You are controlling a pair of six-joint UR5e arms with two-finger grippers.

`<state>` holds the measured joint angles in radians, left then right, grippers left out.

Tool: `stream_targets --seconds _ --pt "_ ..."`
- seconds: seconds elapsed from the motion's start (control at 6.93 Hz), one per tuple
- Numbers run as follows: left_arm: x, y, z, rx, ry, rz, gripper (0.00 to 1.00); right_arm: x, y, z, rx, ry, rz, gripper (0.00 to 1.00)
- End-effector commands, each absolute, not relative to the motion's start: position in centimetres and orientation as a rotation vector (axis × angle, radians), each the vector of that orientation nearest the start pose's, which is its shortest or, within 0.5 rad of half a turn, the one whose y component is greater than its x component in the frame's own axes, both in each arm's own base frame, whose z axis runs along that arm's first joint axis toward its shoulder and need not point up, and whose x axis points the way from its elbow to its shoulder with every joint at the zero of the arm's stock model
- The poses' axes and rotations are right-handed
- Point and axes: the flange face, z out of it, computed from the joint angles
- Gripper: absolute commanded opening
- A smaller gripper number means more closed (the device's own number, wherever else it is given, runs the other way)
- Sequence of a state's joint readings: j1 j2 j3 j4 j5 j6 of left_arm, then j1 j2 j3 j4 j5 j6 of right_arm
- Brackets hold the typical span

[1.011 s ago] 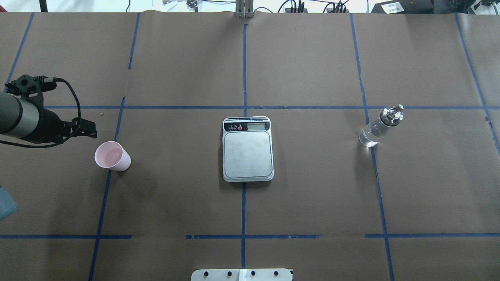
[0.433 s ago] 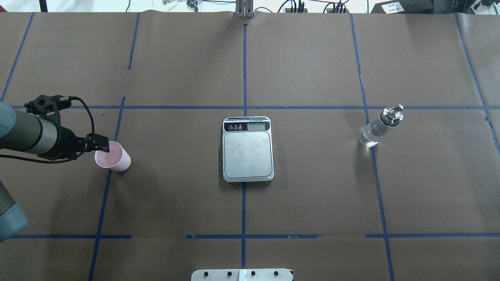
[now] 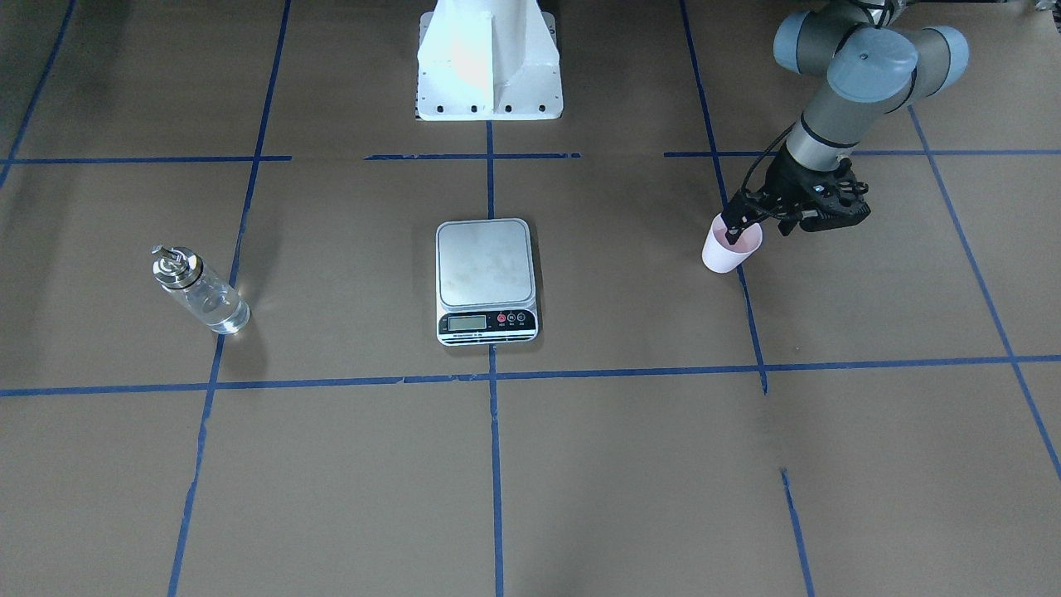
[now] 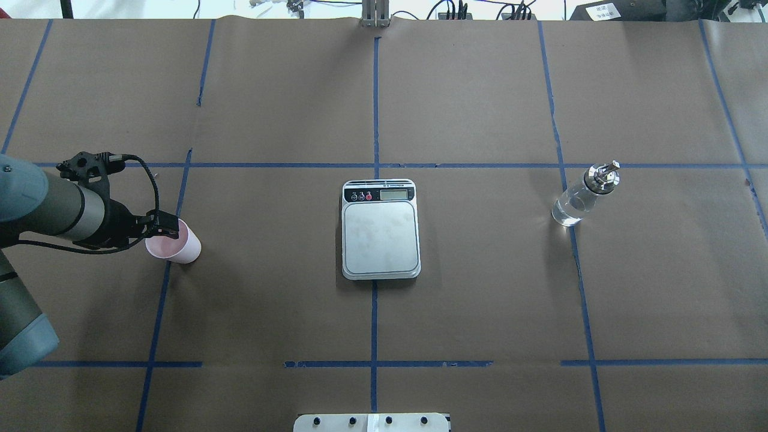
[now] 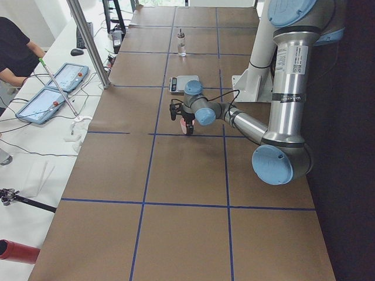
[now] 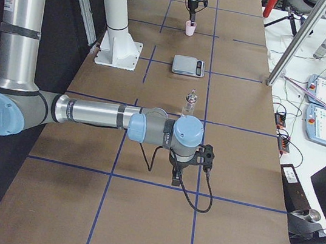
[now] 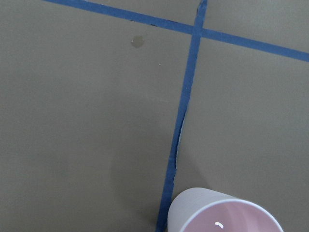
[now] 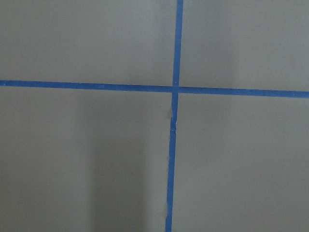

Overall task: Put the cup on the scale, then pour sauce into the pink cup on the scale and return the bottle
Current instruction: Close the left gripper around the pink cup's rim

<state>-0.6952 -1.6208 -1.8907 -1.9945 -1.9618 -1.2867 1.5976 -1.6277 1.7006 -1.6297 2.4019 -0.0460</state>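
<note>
The left gripper has come down onto the rim of the small pale pink tapered cup, mid-left in the overhead view, well apart from the flat steel-topped square scale at centre. Whether it has clamped the rim, I cannot tell; lifting likely follows.

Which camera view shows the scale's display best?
Overhead exterior, narrowly: the scale lies whole, display largest. Front-facing shows it nearly as well; both side views show it small; neither wrist view shows it.

The scale lies between the cup, well to its left, and the bottle, well to its right.
</note>
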Motion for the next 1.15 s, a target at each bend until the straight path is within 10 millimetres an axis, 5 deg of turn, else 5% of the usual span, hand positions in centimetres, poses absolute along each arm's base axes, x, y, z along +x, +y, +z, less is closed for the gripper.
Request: stream_targets --seconds 0.0,0.14,0.29,0.58,0.87,1.01 --pt "34.3 -40.7 43.9 0.036 0.865 -0.227 0.6 7.2 -46.6 62.4 0.042 -0.832 -0.024 1.0" --pt "34.3 -40.7 43.5 0.035 0.872 -0.223 0.22 7.2 -46.6 62.3 0.044 -0.833 -0.023 1.0" --pt "34.2 -40.6 43.4 0.035 0.872 -0.223 0.0 7.2 -46.6 62.3 0.043 -0.833 -0.025 1.0" --pt "33.9 -40.6 42.7 0.036 0.884 -0.227 0.0 7.2 -46.7 62.0 0.05 -0.839 -0.026 1.0" --pt "30.8 -38.3 34.9 -0.031 0.873 -0.228 0.0 7.2 -46.7 62.0 0.048 -0.839 -0.025 1.0" --pt "31.5 -39.6 29.8 -0.034 0.863 -0.243 0.0 7.2 -46.7 62.1 0.047 -0.841 -0.024 1.0"
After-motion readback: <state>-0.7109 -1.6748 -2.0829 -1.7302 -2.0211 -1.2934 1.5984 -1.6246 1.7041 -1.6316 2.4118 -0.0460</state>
